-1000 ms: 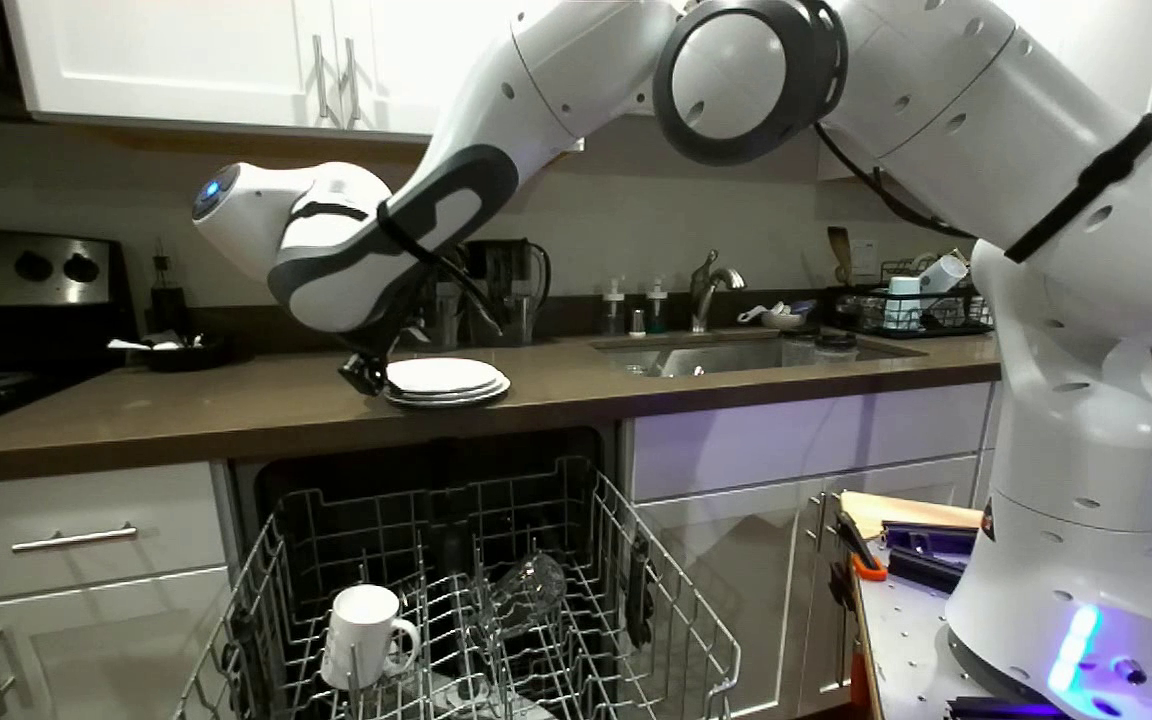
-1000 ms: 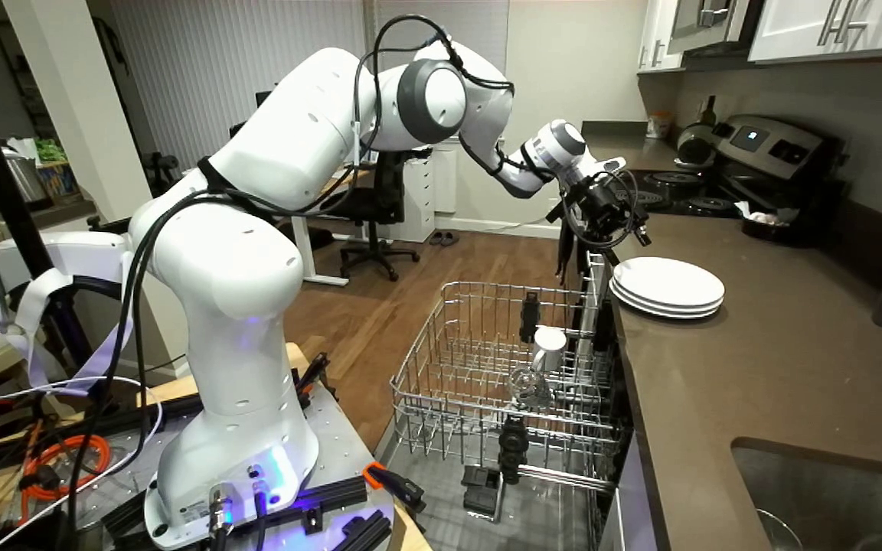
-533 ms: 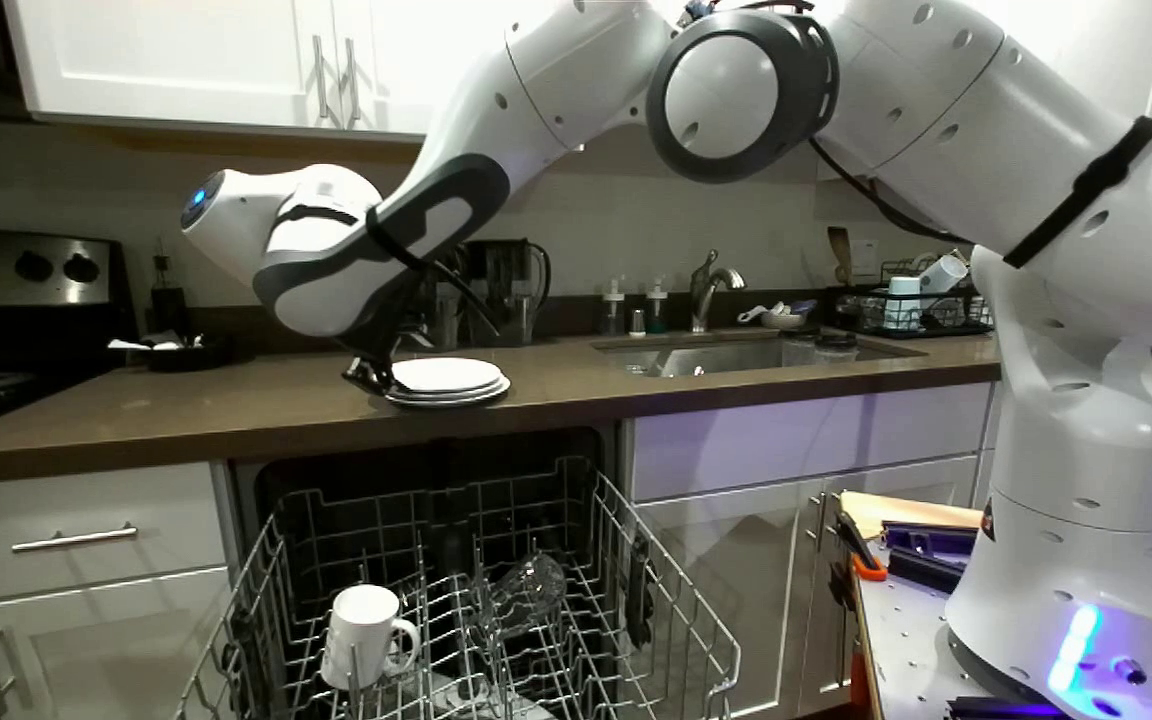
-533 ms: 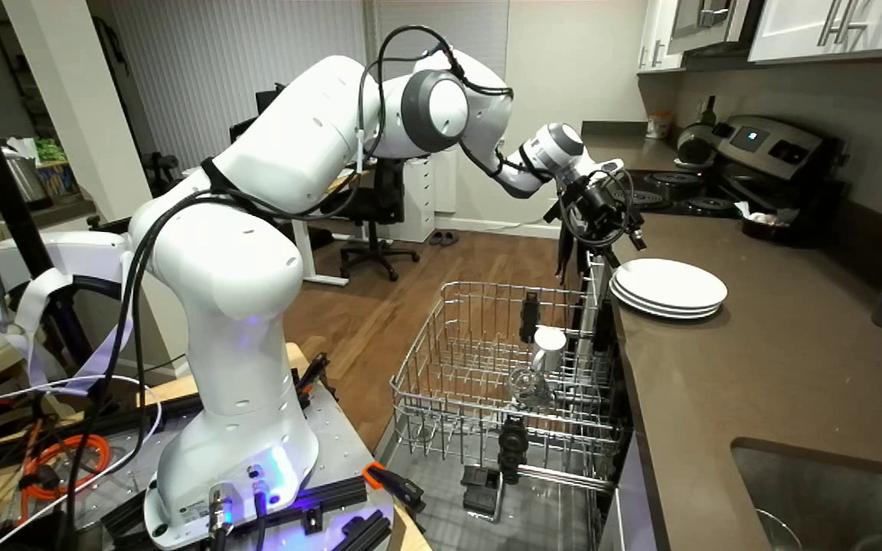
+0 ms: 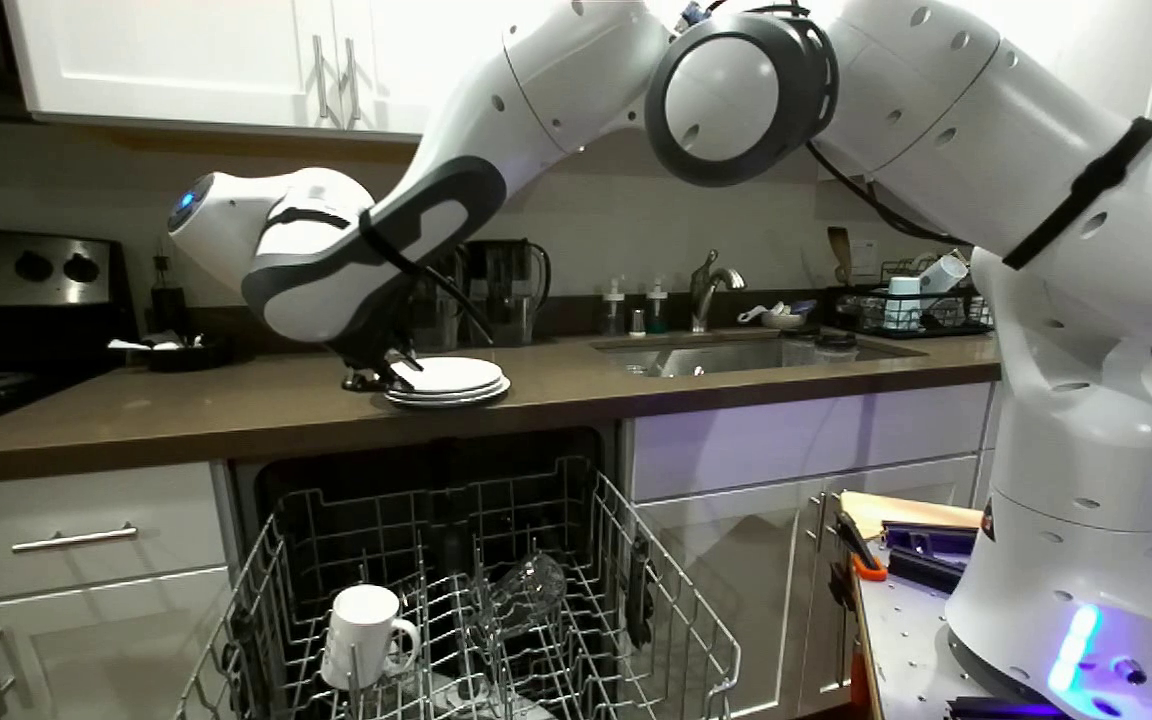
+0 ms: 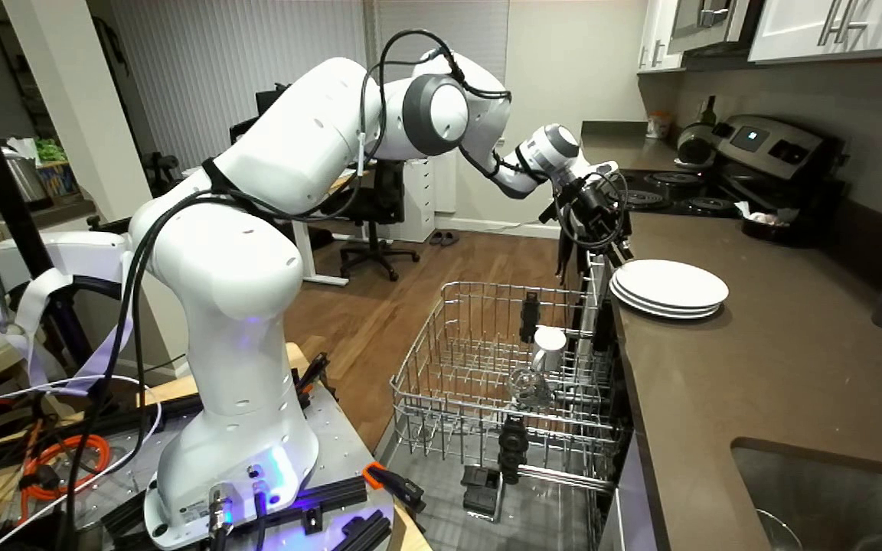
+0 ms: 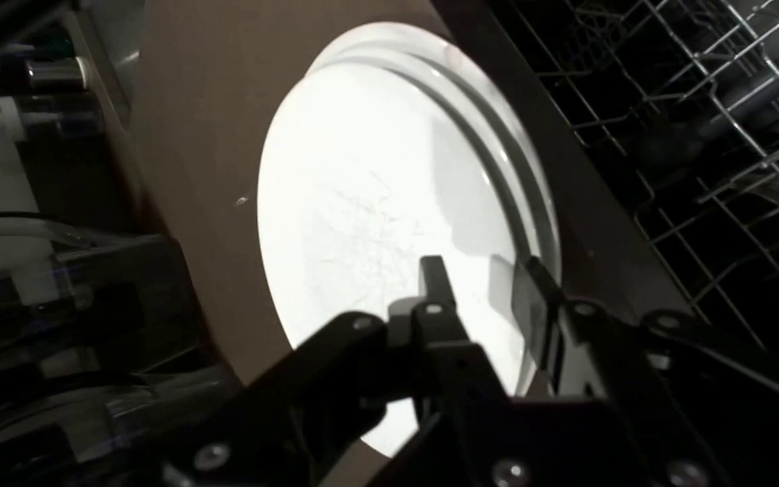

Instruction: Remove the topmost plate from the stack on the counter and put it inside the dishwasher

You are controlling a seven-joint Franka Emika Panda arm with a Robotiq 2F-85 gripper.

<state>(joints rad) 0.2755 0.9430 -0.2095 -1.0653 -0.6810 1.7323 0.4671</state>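
The topmost plate (image 6: 671,282), white and round, lies on the stack (image 6: 663,310) of similar plates at the front edge of the brown counter (image 5: 186,410). It sits slightly off-centre over those below. My gripper (image 7: 483,264) is at its rim with the jaws parted. In the wrist view one of the fingers (image 7: 435,279) is over the plate's upper face, the other just outside its edge. A gap shows between the fingers, with the rim inside it; contact cannot be made out. Below the counter, the dishwasher (image 5: 366,462) has its wire rack pulled out.
The rack holds a white mug (image 5: 361,635) and a clear glass (image 5: 533,590). Behind the plates stand dark pitchers (image 5: 511,280). A black pan (image 6: 782,229) is beside the stove, and the sink (image 5: 726,358) lies along the same counter.
The jaws have drawn closer together at the plate's rim, and the arm has dipped and shifted slightly. The topmost plate has slid a little, away from the gripper.
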